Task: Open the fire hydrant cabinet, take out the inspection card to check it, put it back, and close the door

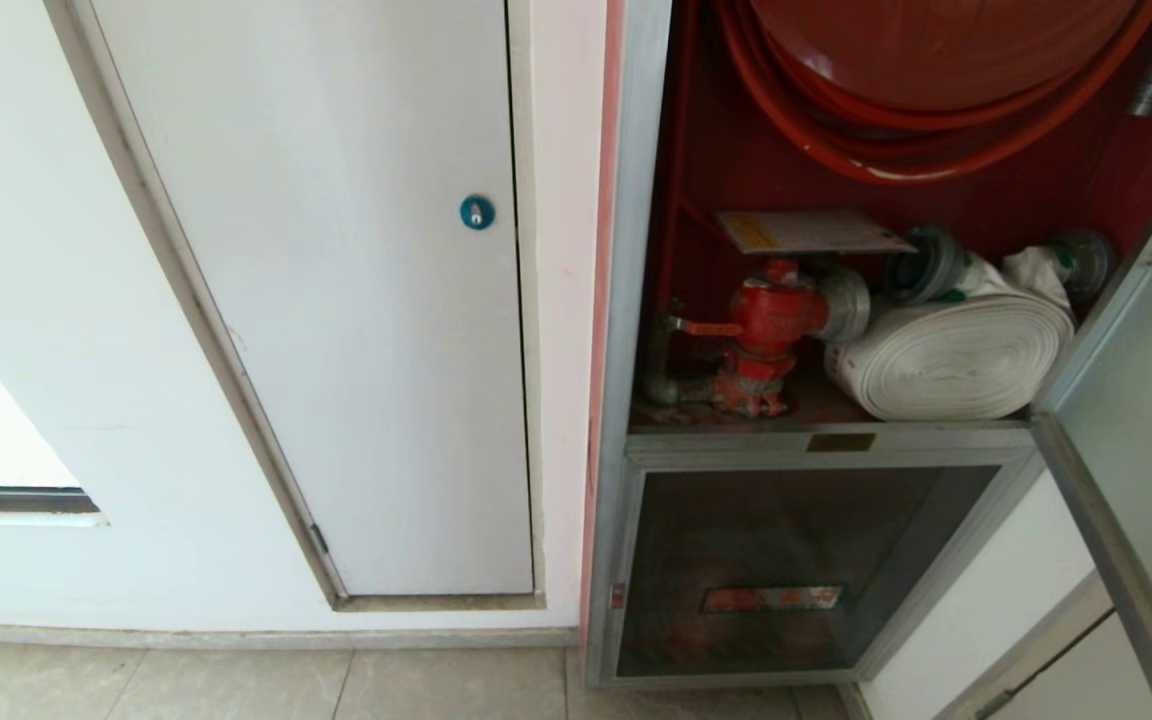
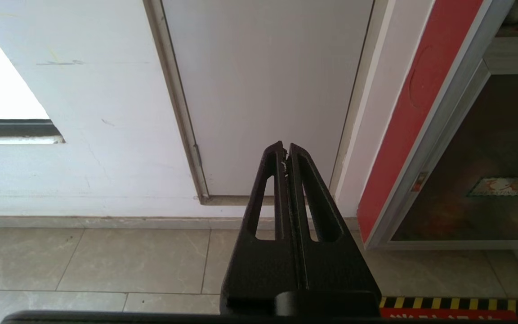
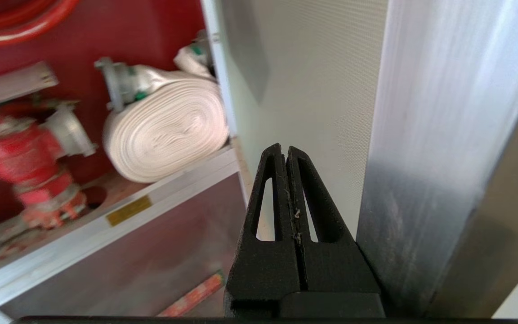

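The fire hydrant cabinet (image 1: 636, 300) stands open, red inside. Its door (image 1: 1146, 400) is swung out at the right edge of the head view. The inspection card (image 1: 811, 232) lies flat on top of the red valve (image 1: 771, 320), beside the white rolled hose (image 1: 956, 355). Neither gripper shows in the head view. My right gripper (image 3: 285, 150) is shut and empty, close to the door's pale inner face (image 3: 322, 90), just beside its aluminium edge (image 3: 425, 135). The card (image 3: 11, 83) is far from it. My left gripper (image 2: 284, 148) is shut, parked low, pointing at the wall.
A white flush panel with a round blue lock (image 1: 477, 212) fills the wall left of the cabinet. Below the open compartment is a smaller glass panel with a red label (image 1: 771, 598). Beige floor tiles (image 2: 106, 256) run along the wall.
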Robot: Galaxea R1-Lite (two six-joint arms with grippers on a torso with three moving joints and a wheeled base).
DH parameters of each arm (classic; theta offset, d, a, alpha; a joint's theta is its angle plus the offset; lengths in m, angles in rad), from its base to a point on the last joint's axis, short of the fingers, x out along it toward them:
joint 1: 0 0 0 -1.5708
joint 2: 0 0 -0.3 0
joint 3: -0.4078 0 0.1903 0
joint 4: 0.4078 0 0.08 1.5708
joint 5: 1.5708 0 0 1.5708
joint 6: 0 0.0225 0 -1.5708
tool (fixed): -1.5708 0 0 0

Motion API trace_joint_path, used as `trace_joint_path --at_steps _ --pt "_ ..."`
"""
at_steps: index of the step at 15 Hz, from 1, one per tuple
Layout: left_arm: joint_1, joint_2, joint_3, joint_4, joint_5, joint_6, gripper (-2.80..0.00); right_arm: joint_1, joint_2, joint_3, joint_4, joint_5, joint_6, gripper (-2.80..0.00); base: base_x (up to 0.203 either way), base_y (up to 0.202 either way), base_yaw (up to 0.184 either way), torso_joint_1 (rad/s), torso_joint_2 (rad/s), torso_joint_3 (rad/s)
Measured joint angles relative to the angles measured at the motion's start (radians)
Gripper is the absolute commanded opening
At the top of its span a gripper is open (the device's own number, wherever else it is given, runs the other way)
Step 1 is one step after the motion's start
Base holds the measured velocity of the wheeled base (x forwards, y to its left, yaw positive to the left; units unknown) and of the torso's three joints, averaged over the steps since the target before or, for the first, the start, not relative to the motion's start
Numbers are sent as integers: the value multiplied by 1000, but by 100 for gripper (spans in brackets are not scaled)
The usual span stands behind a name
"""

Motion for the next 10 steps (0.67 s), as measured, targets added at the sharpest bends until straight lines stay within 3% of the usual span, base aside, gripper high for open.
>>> trace_joint_path --at_steps 10 --pt "0 0 0 0 0 0 -280 -92 -37 -4 0 -2 -30 -280 0 0 0 0 0 0"
